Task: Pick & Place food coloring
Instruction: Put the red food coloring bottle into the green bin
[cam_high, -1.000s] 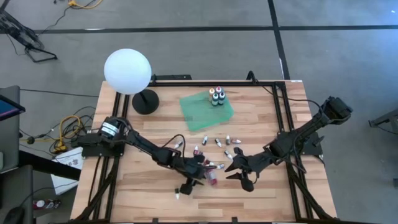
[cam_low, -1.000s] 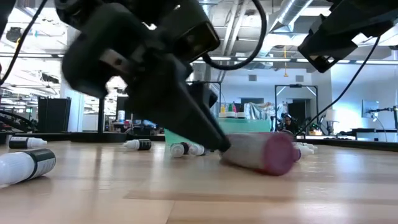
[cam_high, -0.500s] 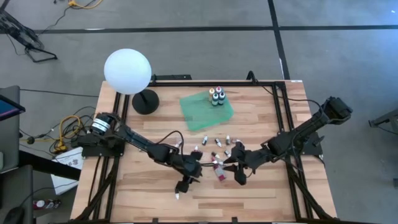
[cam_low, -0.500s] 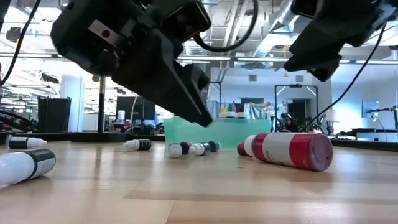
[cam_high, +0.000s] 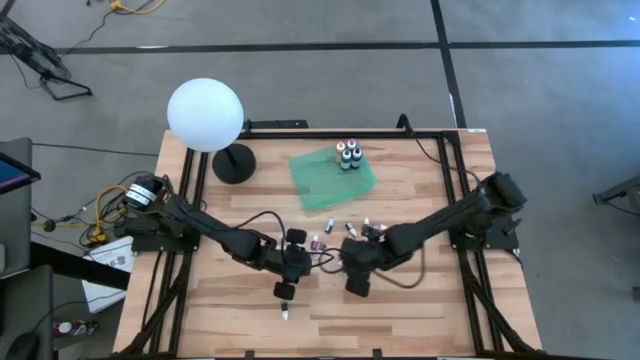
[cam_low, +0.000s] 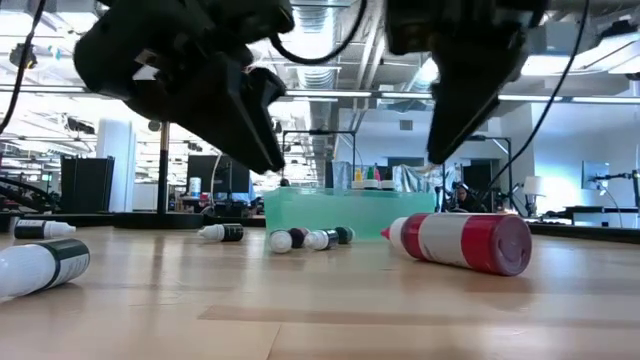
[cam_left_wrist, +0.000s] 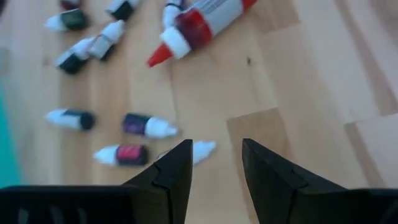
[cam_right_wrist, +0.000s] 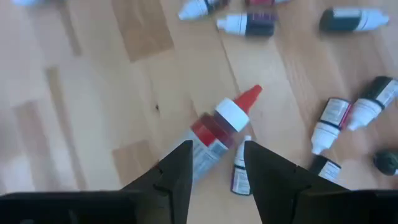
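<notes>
The wooden tabletop (cam_high: 420, 300) stands on grey floor, a white globe lamp (cam_high: 205, 115) at one corner. The red food coloring bottle (cam_low: 462, 240) lies just beneath the right tool (cam_right_wrist: 216, 163), whose fingers stand narrowly apart, empty; the left tool (cam_left_wrist: 216, 163) likewise. Only the low view shows the workshop behind.

You've got the red food coloring bottle (cam_low: 462, 241) lying flat on the desk (cam_low: 320, 310), small droppers (cam_right_wrist: 247, 23) scattered beside it.
</notes>
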